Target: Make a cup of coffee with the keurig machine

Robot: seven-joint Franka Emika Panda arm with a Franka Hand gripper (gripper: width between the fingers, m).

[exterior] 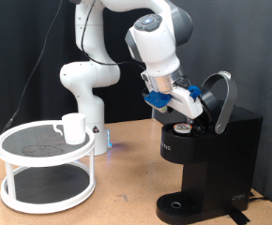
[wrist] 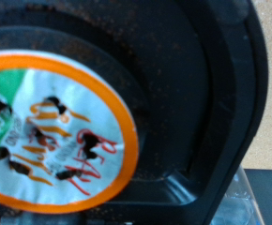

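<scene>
Keurig machine (exterior: 206, 155) lid raised, claw (exterior: 181, 111) angled into it (pod (wrist: 56, 131) below)

cup (exterior: 73, 127) on rack (exterior: 47, 150), exterior view's left; keurig machine (exterior: 206, 159) right

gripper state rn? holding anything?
Gripper: at the keurig machine's open lid, right over the pod in its chamber. Open or closed cannot be told, nor whether it holds anything; fingers not visible in the wrist view.
</scene>
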